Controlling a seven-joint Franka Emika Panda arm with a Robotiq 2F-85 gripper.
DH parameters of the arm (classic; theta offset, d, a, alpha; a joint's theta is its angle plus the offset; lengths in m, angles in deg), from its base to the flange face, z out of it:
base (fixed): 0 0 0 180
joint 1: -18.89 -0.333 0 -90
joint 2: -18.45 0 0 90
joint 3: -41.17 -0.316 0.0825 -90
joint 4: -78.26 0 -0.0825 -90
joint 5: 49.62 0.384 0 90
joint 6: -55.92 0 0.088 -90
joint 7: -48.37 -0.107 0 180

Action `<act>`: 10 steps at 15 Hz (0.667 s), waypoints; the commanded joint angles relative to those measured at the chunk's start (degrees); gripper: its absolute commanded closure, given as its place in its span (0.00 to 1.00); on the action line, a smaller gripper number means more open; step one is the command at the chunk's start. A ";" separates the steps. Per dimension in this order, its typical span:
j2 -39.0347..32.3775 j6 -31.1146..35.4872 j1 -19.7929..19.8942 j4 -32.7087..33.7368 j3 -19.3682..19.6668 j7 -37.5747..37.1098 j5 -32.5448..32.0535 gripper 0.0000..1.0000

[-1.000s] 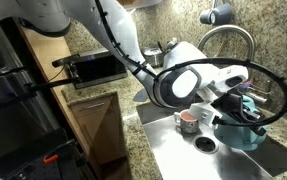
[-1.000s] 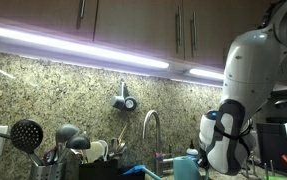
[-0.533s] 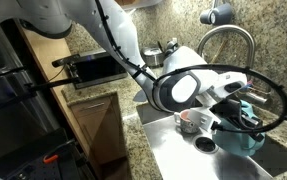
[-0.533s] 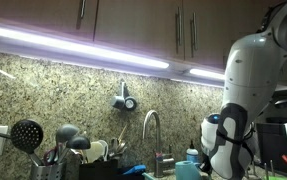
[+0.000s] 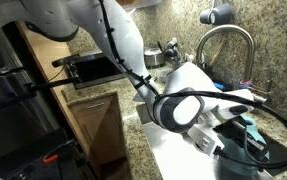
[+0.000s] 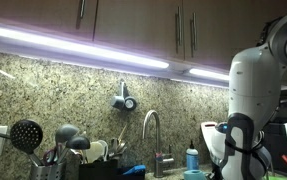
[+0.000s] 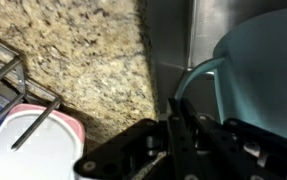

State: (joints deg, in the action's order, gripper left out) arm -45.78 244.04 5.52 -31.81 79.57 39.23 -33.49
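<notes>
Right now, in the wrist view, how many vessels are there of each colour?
Teal: 1, the pitcher, its handle in the shut gripper.
White with pink rim: 1, the container.
Total: 2

White arm (image 5: 131, 48) bent low, wrist (image 5: 183, 108) angled downward, claw (image 7: 178, 118) clamped tightly closed
</notes>
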 commanded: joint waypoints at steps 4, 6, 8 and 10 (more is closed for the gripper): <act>-0.63 0.41 3.61 0.98 -2.85 -0.07 -0.98 0.93; -0.85 0.47 4.28 1.44 -3.26 -0.02 -1.11 0.93; -0.87 0.47 4.36 1.62 -3.27 -0.01 -1.14 0.93; -0.87 0.47 4.34 1.67 -3.30 -0.01 -1.15 0.93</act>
State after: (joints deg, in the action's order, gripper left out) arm -46.65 244.50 9.66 -30.24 76.34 39.35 -34.34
